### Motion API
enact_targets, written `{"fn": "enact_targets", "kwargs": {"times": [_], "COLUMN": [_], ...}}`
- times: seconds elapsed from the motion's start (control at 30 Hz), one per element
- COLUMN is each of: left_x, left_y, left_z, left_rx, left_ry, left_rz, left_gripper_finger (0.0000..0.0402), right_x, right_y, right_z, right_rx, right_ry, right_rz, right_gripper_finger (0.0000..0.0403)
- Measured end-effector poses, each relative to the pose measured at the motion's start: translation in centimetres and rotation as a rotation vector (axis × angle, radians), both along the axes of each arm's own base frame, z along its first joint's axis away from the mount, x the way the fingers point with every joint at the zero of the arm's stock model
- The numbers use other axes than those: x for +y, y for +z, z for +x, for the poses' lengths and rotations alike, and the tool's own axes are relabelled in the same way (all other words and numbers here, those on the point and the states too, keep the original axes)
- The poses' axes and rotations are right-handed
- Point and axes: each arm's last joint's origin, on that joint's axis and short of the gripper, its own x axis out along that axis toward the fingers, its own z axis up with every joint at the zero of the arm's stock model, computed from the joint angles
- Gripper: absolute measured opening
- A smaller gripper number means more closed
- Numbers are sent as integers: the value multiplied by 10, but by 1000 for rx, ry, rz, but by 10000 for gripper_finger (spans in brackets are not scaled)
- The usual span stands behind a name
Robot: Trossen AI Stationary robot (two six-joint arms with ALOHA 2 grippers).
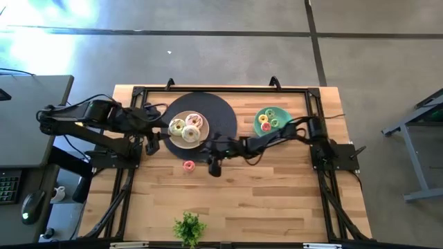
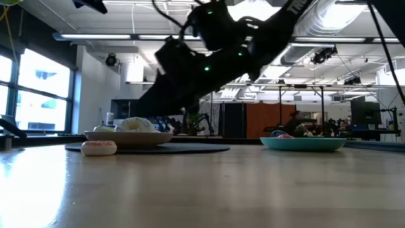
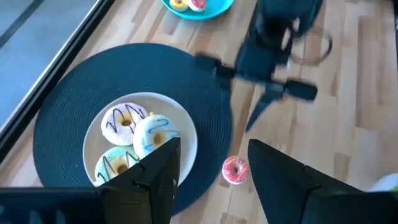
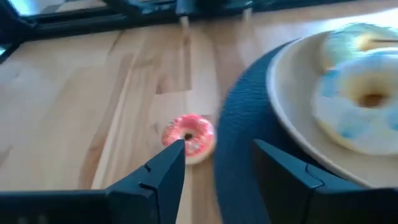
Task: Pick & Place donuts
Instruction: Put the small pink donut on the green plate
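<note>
A small pink-red donut [image 1: 188, 165] lies on the bare wooden table [image 1: 277, 194], just off the near edge of the round dark mat [image 1: 220, 111] and not touching anything. On the mat sits the beige plate [image 1: 185, 141], which carries 3 larger iced donuts [image 1: 187, 127] packed close together. The right gripper [image 1: 214, 166] reaches across from the right side of the table and hangs just to the right of the pink-red donut, near the mat's near edge; its fingers [image 4: 163, 171] stand apart with nothing between them, and in its own wrist view the pink-red donut [image 4: 189, 137] lies just ahead of the gap beside the mat's rim. The left gripper [image 1: 149, 144] is at the left edge of the mat, beside the beige plate; its fingers [image 3: 155, 174] are also spread and empty, and its wrist view looks over the plate with the 3 iced donuts and the pink-red donut [image 3: 235, 169] on the wood beyond the mat. Farther right, the teal plate [image 1: 259, 126] holds several smaller donuts [image 1: 271, 118]. A leafy plant [image 1: 189, 228] stands at the table's near edge.
</note>
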Motion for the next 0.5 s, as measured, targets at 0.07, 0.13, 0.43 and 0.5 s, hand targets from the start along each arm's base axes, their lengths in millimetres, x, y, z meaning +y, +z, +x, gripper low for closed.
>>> {"fn": "enact_targets", "kwargs": {"times": [0.07,0.13,0.43,0.5], "left_x": [0,0,1,1], "left_y": [0,0,-3,-3], "left_z": [0,1,6,6], "left_rx": [-3,-2,24,22], "left_ry": [12,13,30,29], "left_rz": [-10,-10,49,47], "left_gripper_finger": [186,186,186,186], "right_x": [3,5,6,7], "right_y": [-4,-7,-23,-28], "right_z": [12,22,52,54], "right_rx": [22,48,151,158], "right_ry": [28,24,-28,-12], "right_rz": [6,-15,-19,-11], "right_gripper_finger": [177,172,144,141]}}
